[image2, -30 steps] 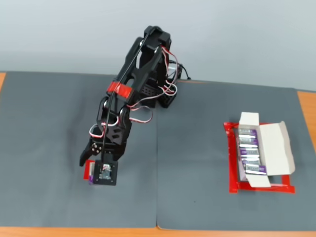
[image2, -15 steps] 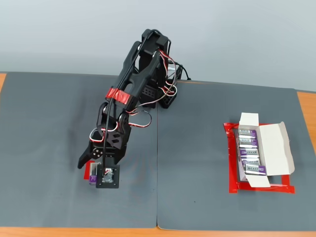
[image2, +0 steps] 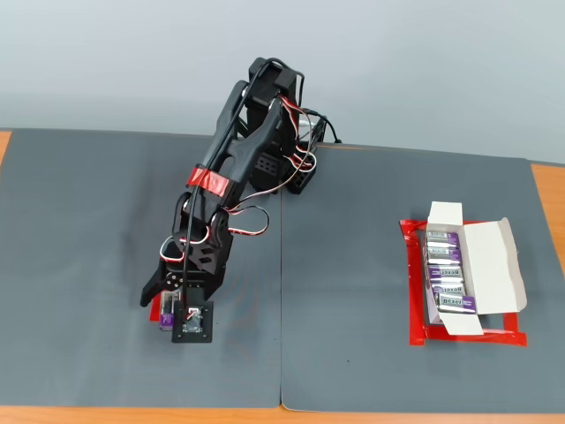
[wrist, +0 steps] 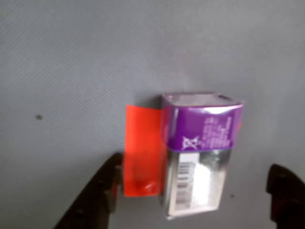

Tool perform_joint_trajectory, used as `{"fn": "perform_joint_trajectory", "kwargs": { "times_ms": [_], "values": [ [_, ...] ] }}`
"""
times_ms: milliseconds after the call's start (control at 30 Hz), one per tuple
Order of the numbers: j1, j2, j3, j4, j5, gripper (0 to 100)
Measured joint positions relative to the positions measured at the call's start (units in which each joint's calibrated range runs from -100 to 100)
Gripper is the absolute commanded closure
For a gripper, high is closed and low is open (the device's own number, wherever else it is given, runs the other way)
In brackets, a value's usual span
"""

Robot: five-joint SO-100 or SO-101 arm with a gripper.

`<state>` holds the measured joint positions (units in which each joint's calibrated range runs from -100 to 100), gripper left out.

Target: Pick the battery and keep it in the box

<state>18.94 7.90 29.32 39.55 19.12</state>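
In the wrist view the gripper stands wide open, its two dark fingertips flanking the battery, whose long axis runs straight between them over a red tape patch, while the box sits well apart across the mat.

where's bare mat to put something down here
Free: the wide grey mat between the arm and the box, and the mat's far left. Crowded: around the battery under the open gripper, and inside the box.
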Motion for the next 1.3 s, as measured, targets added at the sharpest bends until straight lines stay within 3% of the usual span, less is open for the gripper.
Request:
{"fn": "perform_joint_trajectory", "kwargs": {
  "times_ms": [1300],
  "values": [
    [0.00,2.89,-3.23,0.78,0.15,67]
  ]
}}
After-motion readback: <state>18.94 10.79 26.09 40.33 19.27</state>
